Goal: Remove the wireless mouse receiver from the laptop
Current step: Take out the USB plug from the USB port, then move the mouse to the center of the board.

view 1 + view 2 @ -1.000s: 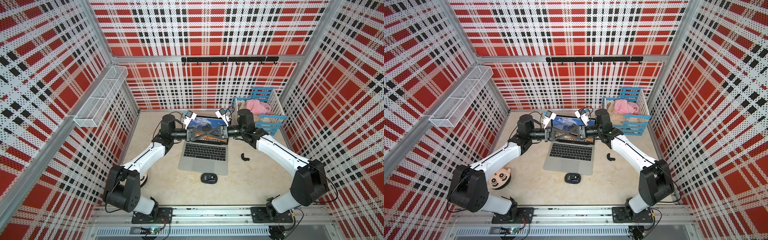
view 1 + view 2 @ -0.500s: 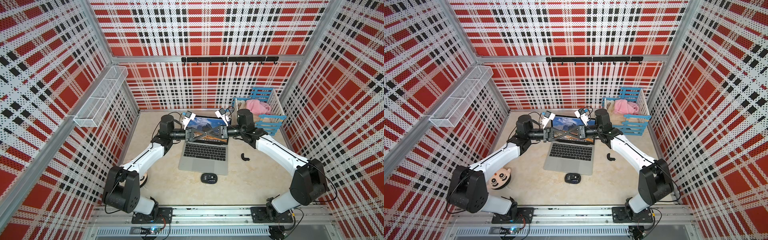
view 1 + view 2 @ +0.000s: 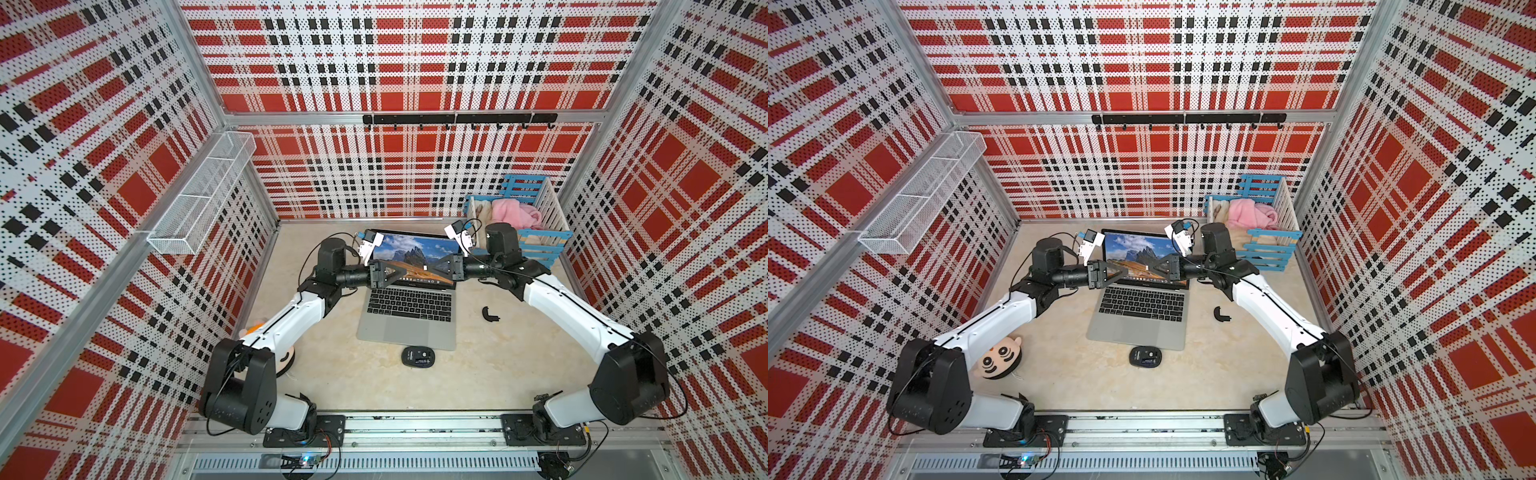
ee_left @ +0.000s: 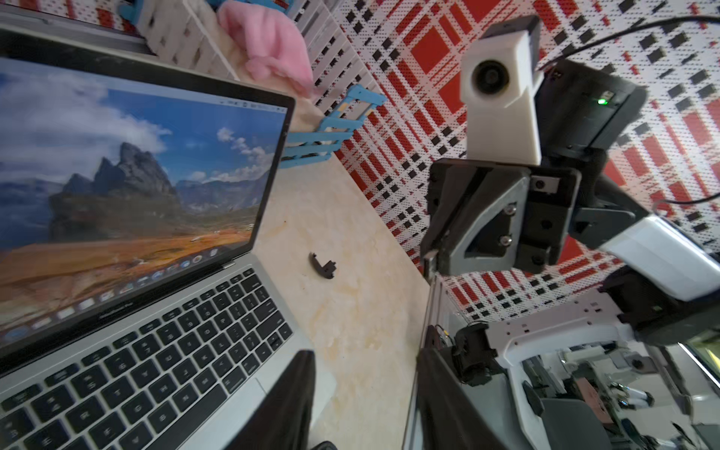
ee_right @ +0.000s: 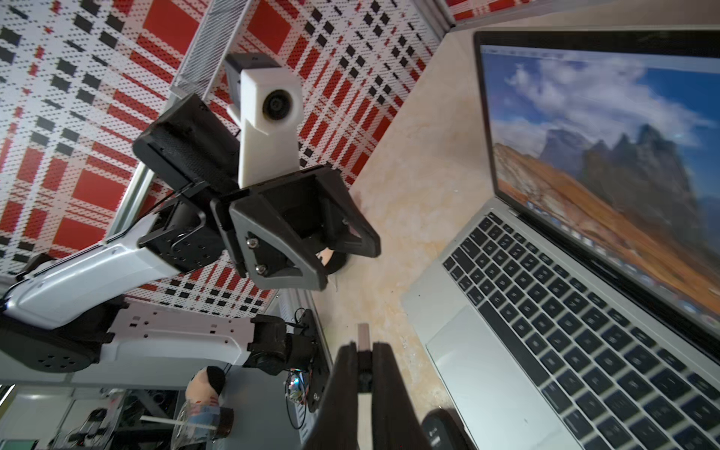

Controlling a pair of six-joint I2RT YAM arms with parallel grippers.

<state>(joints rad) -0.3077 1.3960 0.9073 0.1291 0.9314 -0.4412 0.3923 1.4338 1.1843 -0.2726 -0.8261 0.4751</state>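
Observation:
The silver-grey laptop [image 3: 407,328] [image 3: 1138,328] stands open mid-table with a mountain wallpaper on its screen. Both grippers hover in front of the screen, tips facing each other. My right gripper [image 3: 433,268] [image 5: 364,350] is shut on the wireless mouse receiver [image 5: 363,334] [image 3: 427,267], whose pale metal plug sticks out past the fingertips. It is clear of the laptop. My left gripper [image 3: 404,270] [image 4: 366,374] is open, a short gap from the receiver, with nothing between its fingers [image 4: 296,389].
A black mouse [image 3: 418,356] lies in front of the laptop. Its curved cover piece [image 3: 489,314] lies to the right. A blue-and-white crate [image 3: 540,245] with pink cloth stands at the back right. A plush toy [image 3: 1000,361] sits by the left arm. A wire basket [image 3: 199,195] hangs on the left wall.
The right gripper has closed on the receiver. The left gripper has opened and drawn back slightly to the left.

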